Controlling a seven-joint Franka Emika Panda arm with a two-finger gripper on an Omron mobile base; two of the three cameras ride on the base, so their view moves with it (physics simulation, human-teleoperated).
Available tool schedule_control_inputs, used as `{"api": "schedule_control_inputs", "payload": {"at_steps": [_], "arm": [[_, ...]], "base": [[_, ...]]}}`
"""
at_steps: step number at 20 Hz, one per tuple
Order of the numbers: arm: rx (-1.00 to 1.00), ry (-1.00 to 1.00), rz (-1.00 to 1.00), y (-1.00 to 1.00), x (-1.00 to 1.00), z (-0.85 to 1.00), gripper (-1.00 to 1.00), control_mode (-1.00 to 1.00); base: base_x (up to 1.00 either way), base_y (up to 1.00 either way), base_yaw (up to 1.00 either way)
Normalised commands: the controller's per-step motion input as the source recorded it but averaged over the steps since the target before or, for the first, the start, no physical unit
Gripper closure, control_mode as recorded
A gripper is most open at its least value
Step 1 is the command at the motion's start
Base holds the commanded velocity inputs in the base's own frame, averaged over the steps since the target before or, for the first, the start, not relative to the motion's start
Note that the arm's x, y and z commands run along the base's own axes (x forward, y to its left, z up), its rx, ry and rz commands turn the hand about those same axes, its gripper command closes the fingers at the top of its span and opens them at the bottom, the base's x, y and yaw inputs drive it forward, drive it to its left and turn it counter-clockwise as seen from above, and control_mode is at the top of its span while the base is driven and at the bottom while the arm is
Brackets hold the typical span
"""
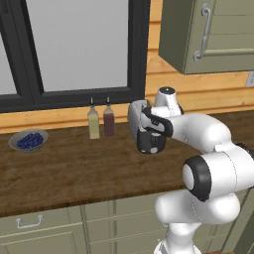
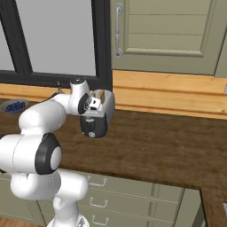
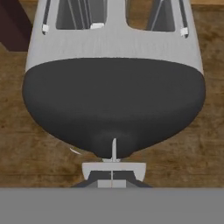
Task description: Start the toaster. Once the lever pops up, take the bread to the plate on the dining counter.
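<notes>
The silver-grey toaster (image 1: 135, 115) stands on the wooden kitchen counter (image 1: 74, 168), its black end panel (image 3: 113, 105) facing the robot. In the hand view I look down over that panel, with the two top slots (image 3: 83, 15) beyond it. No bread can be seen in them. My gripper (image 3: 111, 182) hangs just in front of the panel, fingers shut together with nothing between them, right at the small grey lever tab (image 3: 113, 168). From the right base view the hand (image 2: 91, 106) sits against the toaster's upper end. The plate and dining counter are out of view.
Two bottles (image 1: 93, 124) (image 1: 108, 120) stand left of the toaster by the window. Farther left is a grey bowl of blueberries (image 1: 28, 140). A wall cabinet (image 1: 208, 34) hangs above right. Bare counter (image 2: 168, 150) stretches to the toaster's right.
</notes>
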Motion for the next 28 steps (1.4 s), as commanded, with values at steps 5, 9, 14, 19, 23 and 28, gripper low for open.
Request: {"api": "schedule_control_inputs", "payload": {"at_steps": [5, 9, 14, 19, 23, 28], "arm": [[0.0, 0.0, 0.0, 0.0, 0.0, -0.31, 1.0, -1.0], [-0.01, 0.0, 0.0, 0.0, 0.0, -0.46, 1.0, -1.0], [-0.03, 0.0, 0.0, 0.0, 0.0, -0.65, 1.0, -1.0], [-0.07, -0.01, 0.0, 0.0, -0.02, -0.83, 1.0, -1.0], [0.03, -0.03, 0.05, 0.0, -0.28, 0.13, 1.0, -1.0], [0.19, -0.08, 0.02, 0.0, -0.33, 1.0, 1.0, -1.0]], "base": [[0.0, 0.0, 0.0], [0.0, 0.0, 0.0], [0.0, 0.0, 0.0], [0.0, 0.0, 0.0], [0.0, 0.0, 0.0], [0.0, 0.0, 0.0]]}}
